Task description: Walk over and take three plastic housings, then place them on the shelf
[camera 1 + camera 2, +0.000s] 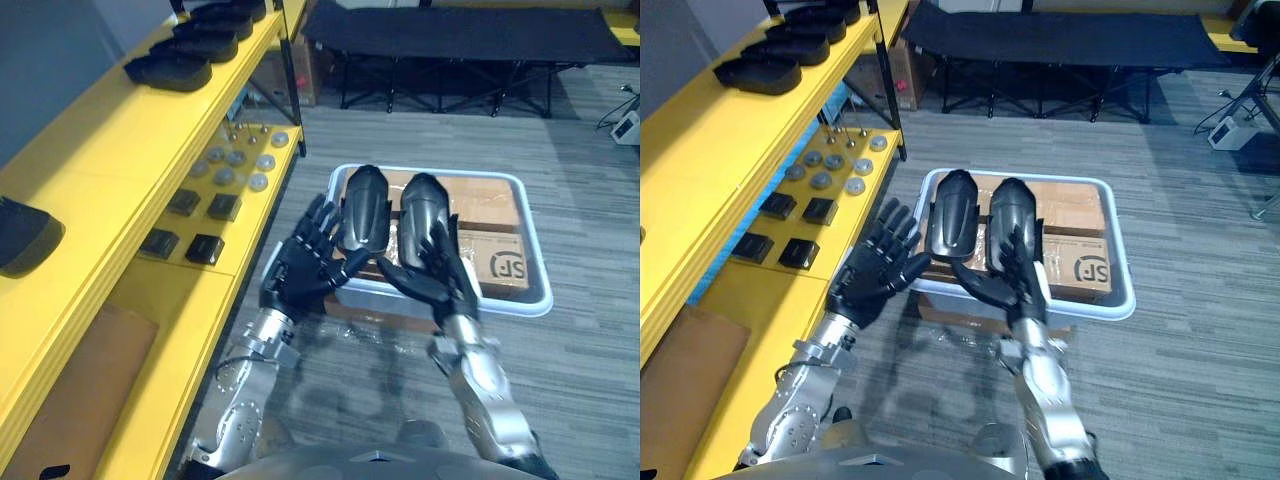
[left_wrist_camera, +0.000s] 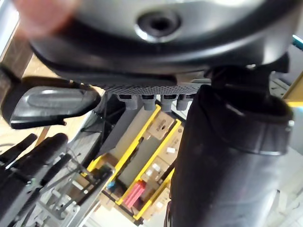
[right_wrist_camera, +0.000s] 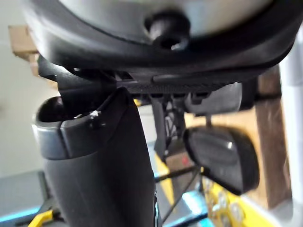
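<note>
Housings [image 1: 365, 210] lie on boxes just ahead of left hand [image 1: 298, 268] and right hand [image 1: 432, 278].

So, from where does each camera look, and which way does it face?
Left eye view: on the head, facing down at two housings, a tray beneath them, yellow shelf at left; both arms, left hand and right hand show.
Right eye view: beside it on the head, facing the same way; same arms and hands.
Left wrist view: on the left wrist, looking along its hand towards one of the housings.
Right wrist view: on the right wrist, likewise.
Shared: both eye views show one scene.
</note>
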